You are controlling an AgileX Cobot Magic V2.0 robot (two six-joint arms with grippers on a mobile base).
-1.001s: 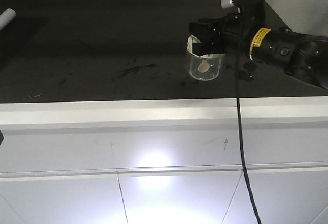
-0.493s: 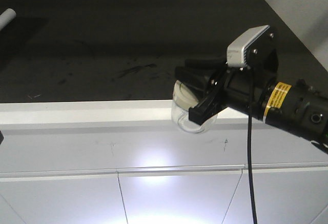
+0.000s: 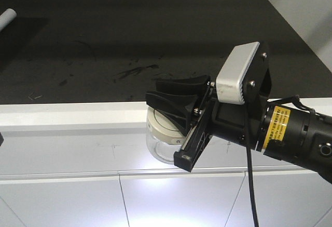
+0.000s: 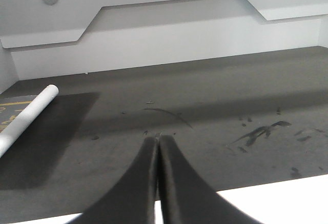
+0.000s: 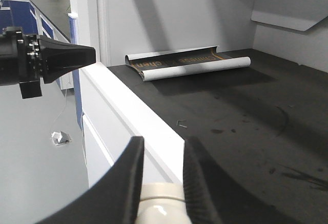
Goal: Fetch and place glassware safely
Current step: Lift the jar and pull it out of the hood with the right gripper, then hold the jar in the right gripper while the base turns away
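The glassware is a squat clear jar [image 3: 160, 146] with a cream-white lid [image 3: 162, 125]. It hangs in the air in front of the counter's white front edge [image 3: 78, 114], off the black top. My right gripper [image 3: 158, 102] is shut on the lid's knob. In the right wrist view its two fingers [image 5: 137, 157] clamp the cream lid [image 5: 161, 206] from both sides. My left gripper [image 4: 157, 141] is shut with nothing in it, in front of the black counter [image 4: 215, 111]. It also shows at the left of the right wrist view as the left gripper [image 5: 88, 56].
A white tube [image 3: 8, 15] lies at the counter's far left, seen too as the white tube [image 4: 28, 114]. A rolled sheet [image 5: 187, 62] rests by the back wall. White cabinet fronts [image 3: 171, 196] stand below the counter. A black cable [image 3: 251, 185] hangs from the right arm.
My right gripper has carried the jar off the black top, toward the camera and leftward, past the white front edge. The jar now hangs in front of the cabinet.
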